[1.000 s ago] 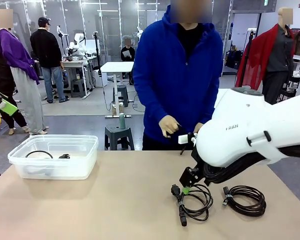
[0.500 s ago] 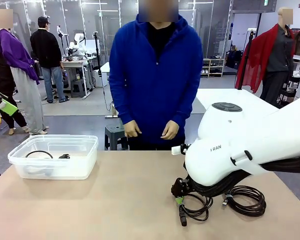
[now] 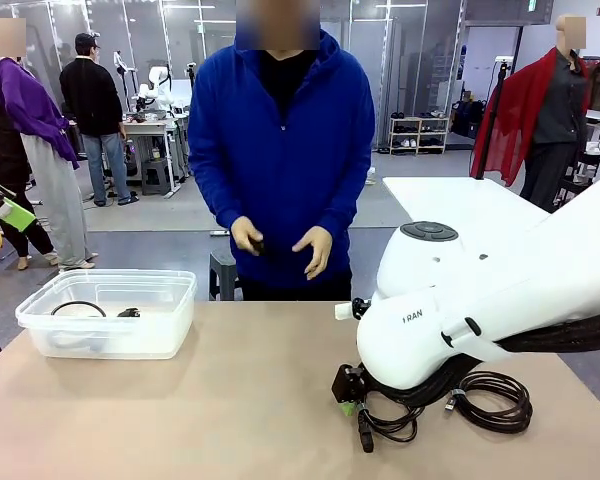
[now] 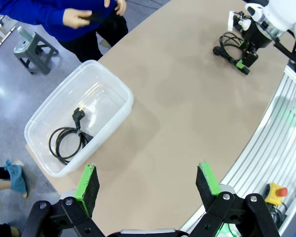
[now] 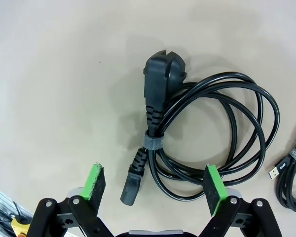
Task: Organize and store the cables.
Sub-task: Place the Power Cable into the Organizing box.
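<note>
The right hand (image 5: 153, 173) hangs low over the coiled power cable (image 5: 155, 116) at the table (image 3: 230, 400)'s right front, green pads (image 5: 95, 180) wide apart and empty, straddling its bound stem: plug (image 5: 163, 79) at 12 o'clock, connector (image 5: 130, 190) at 6 o'clock. Judging from this, the best grasp drops straight down and closes across the grey strap (image 5: 152, 142), where the strands are bound, not on the slack fanning toward 3 o'clock, and keeps off the 2nd coil (image 5: 292, 173) just beside it there. The clear bin (image 4: 113, 94), 1 cable (image 4: 64, 143) inside, sits at 10 o'clock across the table; the left hand (image 4: 147, 177) hovers above that side, pads apart, holding nothing.
</note>
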Robot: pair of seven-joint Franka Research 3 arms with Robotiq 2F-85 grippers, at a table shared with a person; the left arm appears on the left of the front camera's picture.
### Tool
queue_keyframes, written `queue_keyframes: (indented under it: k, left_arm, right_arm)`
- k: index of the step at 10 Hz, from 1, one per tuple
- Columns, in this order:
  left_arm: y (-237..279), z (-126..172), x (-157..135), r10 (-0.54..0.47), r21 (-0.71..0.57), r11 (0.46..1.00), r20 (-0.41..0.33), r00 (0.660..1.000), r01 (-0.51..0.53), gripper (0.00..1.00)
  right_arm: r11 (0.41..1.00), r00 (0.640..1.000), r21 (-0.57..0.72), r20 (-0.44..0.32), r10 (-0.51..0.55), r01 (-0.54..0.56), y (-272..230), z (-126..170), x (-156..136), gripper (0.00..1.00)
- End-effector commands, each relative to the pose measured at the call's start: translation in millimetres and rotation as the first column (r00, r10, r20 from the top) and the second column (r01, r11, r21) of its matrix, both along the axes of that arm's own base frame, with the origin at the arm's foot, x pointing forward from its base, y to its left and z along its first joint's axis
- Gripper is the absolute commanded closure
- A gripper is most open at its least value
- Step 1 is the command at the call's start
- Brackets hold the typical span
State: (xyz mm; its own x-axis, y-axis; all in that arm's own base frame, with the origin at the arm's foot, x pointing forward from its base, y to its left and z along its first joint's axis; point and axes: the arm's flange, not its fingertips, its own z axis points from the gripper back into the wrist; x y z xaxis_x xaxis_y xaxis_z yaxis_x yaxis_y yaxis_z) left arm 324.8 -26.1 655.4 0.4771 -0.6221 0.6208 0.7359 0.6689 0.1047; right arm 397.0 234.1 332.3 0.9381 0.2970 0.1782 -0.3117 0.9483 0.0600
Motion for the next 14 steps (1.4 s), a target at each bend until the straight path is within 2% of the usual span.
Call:
queue_keyframes:
  k: [1, 8, 14]
  left_arm:
    - [1.2, -0.2, -0.5, -0.004, 0.017, 1.0, -0.005, 1.0, 0.004, 0.0]
    - [1.2, -0.2, -0.5, -0.004, 0.017, 1.0, -0.005, 1.0, 0.004, 0.0]
    - [1.2, -0.2, -0.5, -0.004, 0.017, 1.0, -0.005, 1.0, 0.004, 0.0]
  right_arm:
    - [0.999, 0.999, -0.016, 0.024, -0.034, 0.034, 10.1, -4.2, 4.8, 0.0]
    - [0.998, 0.998, -0.017, 0.041, -0.054, 0.055, 16.6, -4.8, 9.6, 0.0]
    - [0.996, 0.997, -0.053, 0.037, -0.068, 0.07, 29.9, -17.0, 19.4, 0.0]
